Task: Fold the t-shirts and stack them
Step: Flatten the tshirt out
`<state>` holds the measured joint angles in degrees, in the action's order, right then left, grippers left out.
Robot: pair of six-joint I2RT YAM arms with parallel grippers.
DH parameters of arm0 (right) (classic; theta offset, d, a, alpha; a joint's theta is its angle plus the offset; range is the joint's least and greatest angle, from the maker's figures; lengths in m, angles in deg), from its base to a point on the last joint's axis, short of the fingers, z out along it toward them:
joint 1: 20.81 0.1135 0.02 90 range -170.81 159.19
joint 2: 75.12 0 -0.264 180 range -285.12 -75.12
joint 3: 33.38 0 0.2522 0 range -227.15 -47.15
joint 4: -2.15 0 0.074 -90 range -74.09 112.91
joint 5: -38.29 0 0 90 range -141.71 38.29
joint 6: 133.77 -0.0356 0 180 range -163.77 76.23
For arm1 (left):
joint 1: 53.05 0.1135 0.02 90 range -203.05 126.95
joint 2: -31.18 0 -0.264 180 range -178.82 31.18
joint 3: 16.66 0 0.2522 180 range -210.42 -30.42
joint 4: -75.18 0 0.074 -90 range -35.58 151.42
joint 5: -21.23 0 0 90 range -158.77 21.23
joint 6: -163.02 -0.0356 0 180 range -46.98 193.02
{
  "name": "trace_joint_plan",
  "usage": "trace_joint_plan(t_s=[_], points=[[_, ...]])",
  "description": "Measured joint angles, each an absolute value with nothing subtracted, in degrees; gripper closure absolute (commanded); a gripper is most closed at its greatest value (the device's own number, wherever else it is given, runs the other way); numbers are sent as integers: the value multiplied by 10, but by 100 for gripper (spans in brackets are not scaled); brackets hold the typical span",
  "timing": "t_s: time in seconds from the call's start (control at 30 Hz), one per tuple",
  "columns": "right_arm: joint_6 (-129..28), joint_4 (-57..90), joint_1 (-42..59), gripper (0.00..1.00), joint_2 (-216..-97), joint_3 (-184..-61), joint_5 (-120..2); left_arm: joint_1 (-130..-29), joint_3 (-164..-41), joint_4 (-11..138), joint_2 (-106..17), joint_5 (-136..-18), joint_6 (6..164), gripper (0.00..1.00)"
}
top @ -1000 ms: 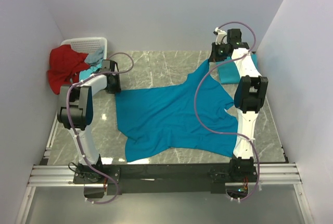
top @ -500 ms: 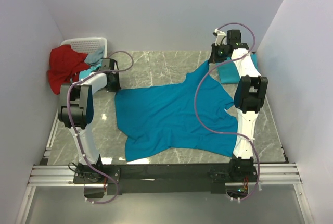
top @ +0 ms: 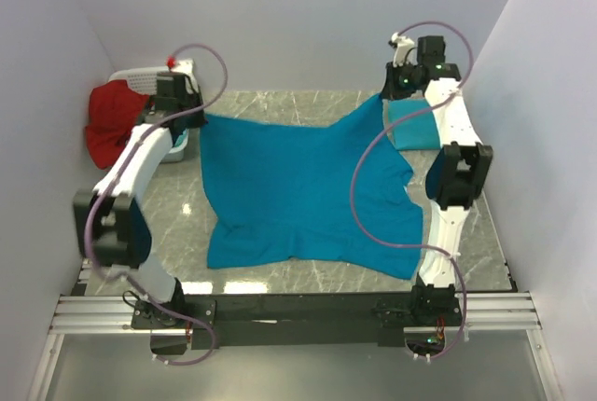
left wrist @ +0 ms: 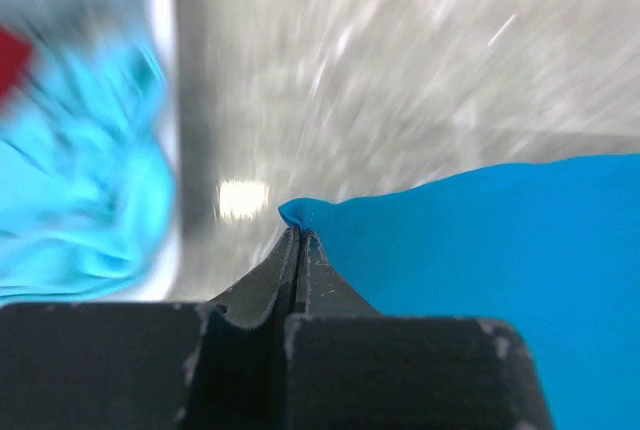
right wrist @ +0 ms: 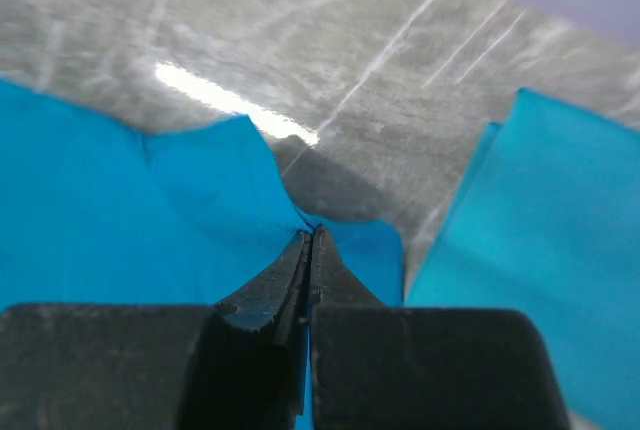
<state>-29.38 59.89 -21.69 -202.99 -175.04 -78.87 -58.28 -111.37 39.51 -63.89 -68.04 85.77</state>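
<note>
A teal-blue t-shirt (top: 298,186) is stretched across the marble table. My left gripper (top: 199,117) is shut on its far-left corner (left wrist: 300,215); the jaws are pressed together on the cloth. My right gripper (top: 382,98) is shut on the far-right corner (right wrist: 320,225). The far edge hangs taut between the two grippers; the near part lies on the table with wrinkles. A folded teal t-shirt (top: 410,126) lies at the far right, also in the right wrist view (right wrist: 540,240).
A white basket (top: 149,79) at the far left holds a red cloth (top: 112,117) and light-blue cloth (left wrist: 70,190). Walls close in on both sides and the back. Bare marble (top: 168,233) shows to the left of the shirt.
Both grippers moved up, the left one farther. The shirt's far edge was pulled taut and the shirt spread wider.
</note>
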Motion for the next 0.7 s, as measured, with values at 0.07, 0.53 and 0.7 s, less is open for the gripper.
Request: trace_joint_plan(t_s=[0.07, 0.53, 0.7], points=[[-282, 613, -216, 100, -1971, -1733, -786, -584, -1118, 408, -576, -679, 858, 100], [-231, 575, -212, 100, -1404, -1790, -719, -585, -1193, 516, -125, -674, 897, 100], [-236, 517, -212, 100, -1306, -1834, -686, -585, -1254, 531, -93, -676, 914, 100]])
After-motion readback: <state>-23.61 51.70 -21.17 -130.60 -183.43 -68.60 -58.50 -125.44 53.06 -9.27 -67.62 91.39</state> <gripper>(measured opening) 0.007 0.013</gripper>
